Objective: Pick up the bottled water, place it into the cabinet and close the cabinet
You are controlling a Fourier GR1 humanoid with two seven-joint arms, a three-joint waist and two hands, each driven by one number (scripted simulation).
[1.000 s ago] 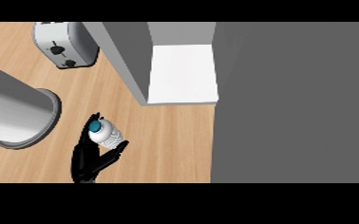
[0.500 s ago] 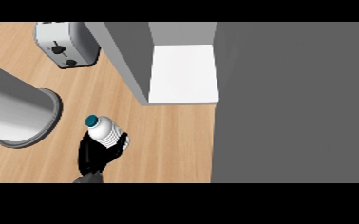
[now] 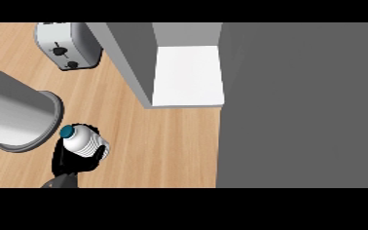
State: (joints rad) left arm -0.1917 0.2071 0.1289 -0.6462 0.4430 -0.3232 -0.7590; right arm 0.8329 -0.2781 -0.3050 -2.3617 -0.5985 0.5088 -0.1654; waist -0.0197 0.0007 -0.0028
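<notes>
A silver toaster is seen at the top left of the wooden counter. A big grey pot is seen at the left edge.

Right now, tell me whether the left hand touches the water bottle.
Touching. The head view shows the left hand curled round the water bottle.

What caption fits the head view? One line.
Left hand grips the bottled water above the wooden counter, near the open cabinet.
</notes>
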